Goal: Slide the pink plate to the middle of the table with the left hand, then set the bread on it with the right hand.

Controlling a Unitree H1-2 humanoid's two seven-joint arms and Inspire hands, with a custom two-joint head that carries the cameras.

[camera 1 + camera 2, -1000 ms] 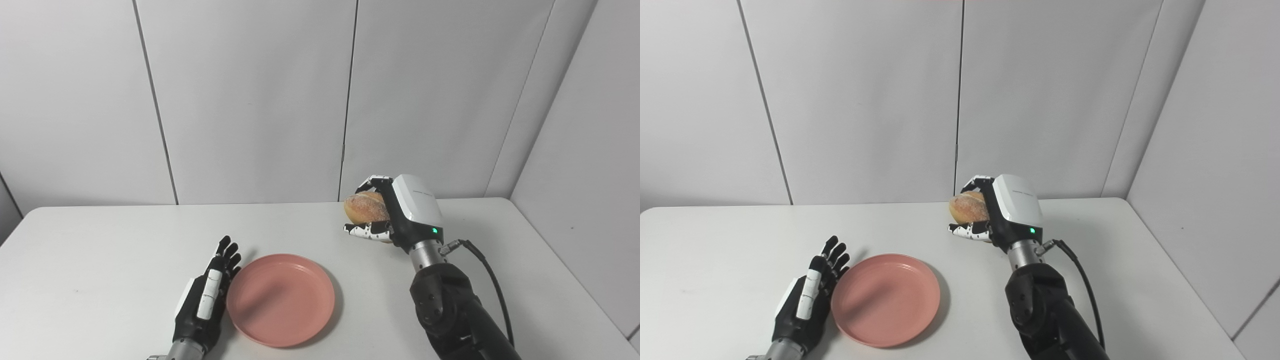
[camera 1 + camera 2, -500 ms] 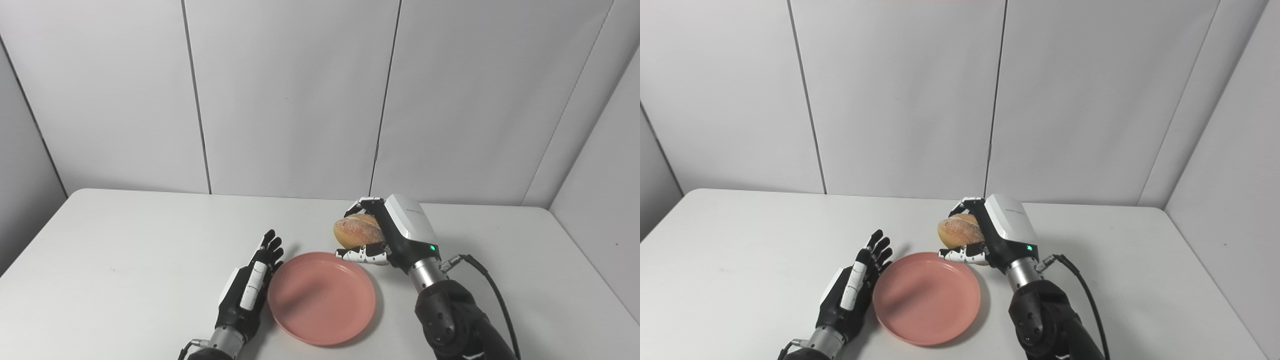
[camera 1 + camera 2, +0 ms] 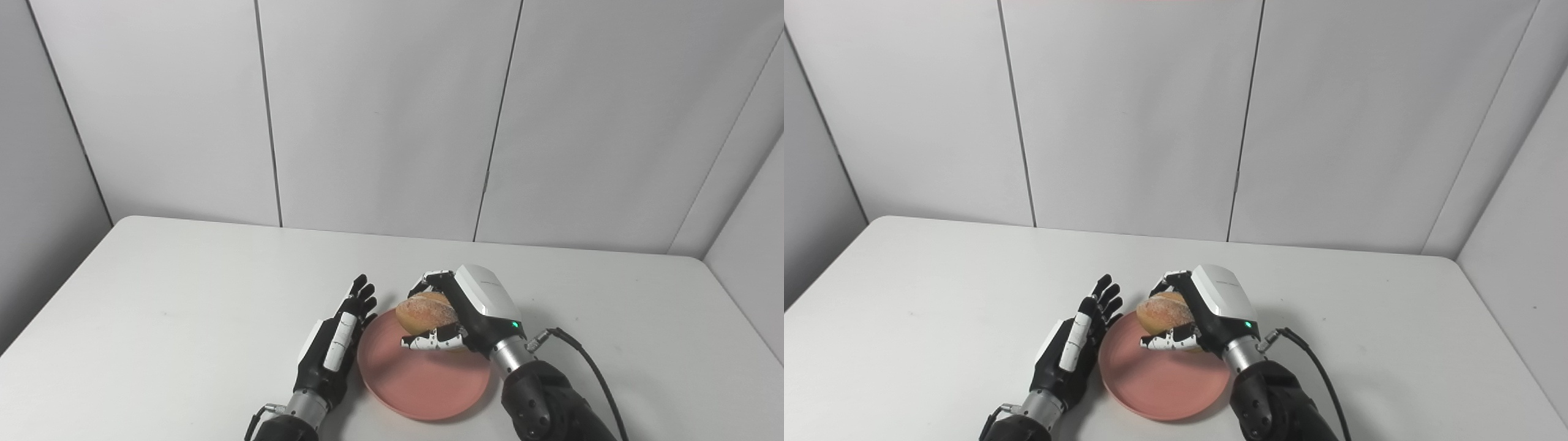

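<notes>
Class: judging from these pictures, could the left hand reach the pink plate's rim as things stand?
Probably yes: the left hand, open, lies right beside the pink plate, nothing between them.

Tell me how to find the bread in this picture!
Look at the white table, then at the pink plate near its front edge. Just above the plate, the right hand grips the bread: round, golden-brown and floury, the only food there.
</notes>
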